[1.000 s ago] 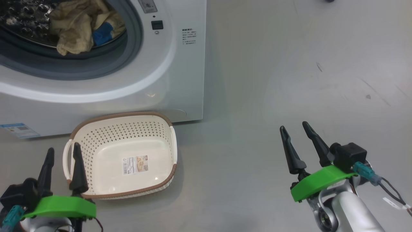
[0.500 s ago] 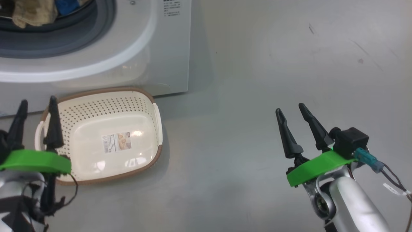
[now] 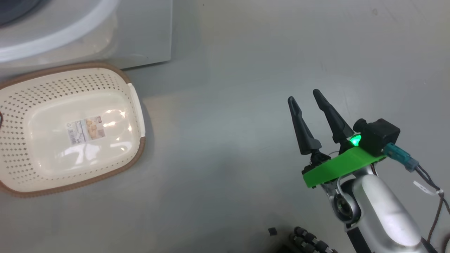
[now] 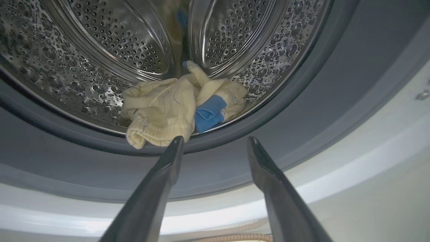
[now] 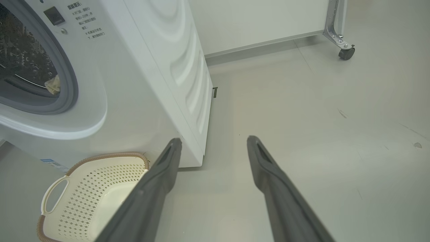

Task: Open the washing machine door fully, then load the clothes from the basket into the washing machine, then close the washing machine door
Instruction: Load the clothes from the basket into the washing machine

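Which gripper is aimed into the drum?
The left gripper: its open fingers point at the clothes in the steel drum. The right gripper points over floor beside the washing machine.

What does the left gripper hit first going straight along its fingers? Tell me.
Probably the grey rubber seal at the opening's lower edge: the open left gripper aims just under the clothes lying inside. Depth is unclear; it might clear the seal and meet them.

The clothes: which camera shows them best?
The left wrist view: the clothes lie whole in the drum, pale yellow with blue. The right wrist view catches a yellow scrap of them; the head view faces the basket.
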`<state>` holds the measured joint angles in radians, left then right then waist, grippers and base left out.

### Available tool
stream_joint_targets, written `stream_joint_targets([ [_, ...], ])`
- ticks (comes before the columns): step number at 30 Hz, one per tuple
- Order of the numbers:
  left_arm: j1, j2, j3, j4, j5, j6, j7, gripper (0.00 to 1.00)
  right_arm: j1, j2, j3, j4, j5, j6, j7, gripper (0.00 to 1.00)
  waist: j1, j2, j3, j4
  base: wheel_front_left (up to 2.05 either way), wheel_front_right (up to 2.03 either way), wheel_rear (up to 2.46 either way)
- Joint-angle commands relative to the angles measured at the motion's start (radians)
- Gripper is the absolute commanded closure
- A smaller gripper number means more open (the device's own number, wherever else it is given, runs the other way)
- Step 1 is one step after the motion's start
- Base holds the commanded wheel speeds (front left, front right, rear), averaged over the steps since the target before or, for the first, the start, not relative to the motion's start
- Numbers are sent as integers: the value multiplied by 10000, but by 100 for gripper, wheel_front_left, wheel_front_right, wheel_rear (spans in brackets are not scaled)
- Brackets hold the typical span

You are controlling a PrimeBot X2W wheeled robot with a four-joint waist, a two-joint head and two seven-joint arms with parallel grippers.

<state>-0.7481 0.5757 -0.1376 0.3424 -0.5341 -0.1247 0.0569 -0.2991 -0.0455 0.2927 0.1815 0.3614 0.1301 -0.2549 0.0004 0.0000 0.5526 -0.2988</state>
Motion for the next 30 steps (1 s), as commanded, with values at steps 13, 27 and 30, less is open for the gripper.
stream_joint_targets([
  [13,-3785,2272,-970,1511,-833,-58,2649,0,-469,-47,722,-554,798,6,-69,0,-4,0,1228,-1111,0,0,0],
  [27,-5480,2660,-1947,3614,-147,-59,3274,0,-546,-47,982,-670,1116,6,-69,0,-4,0,1491,-1488,0,0,0],
  [30,-5802,2634,-2126,4010,-178,-59,3379,0,-603,-47,1013,-705,1179,6,-69,0,-4,0,1583,-1544,0,0,0],
])
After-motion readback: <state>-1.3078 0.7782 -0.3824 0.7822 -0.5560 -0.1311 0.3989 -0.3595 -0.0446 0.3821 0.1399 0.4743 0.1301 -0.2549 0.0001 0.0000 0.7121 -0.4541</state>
